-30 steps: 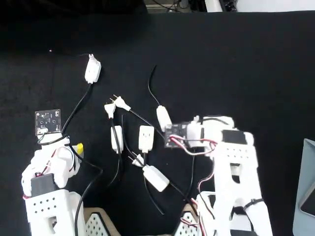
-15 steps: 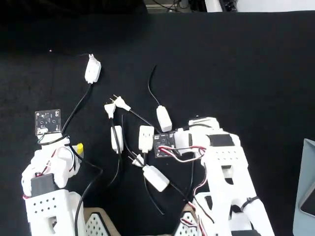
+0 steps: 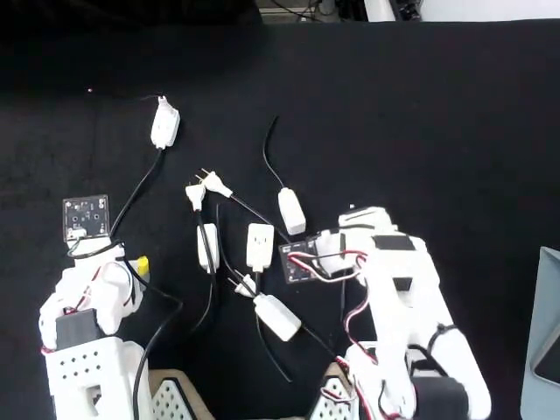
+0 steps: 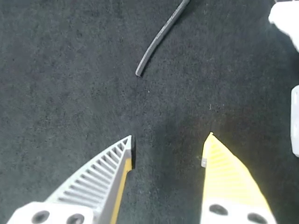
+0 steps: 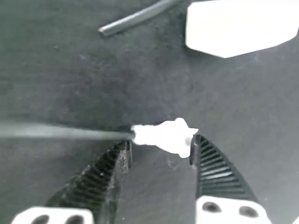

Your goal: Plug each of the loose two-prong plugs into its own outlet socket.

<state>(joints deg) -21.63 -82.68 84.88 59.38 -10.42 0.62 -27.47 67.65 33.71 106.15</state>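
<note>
A small white two-prong plug [image 5: 163, 135] is bracketed on the black cloth [image 5: 70, 70] by the parted fingers of the right gripper [image 5: 160, 142]. Judged light and rigid, it is best pinched by its body, not the limp cord [image 5: 56, 133].

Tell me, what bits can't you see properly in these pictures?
1. The plug inside the right end effector, right wrist view: blurred, so its prongs and any touching are unclear.
2. The white block, same view: cut off by the picture's edge.
3. The white pieces, left wrist view: cut off at the edge, so unidentifiable.
4. The slots of a socket, high view: too small.
</note>
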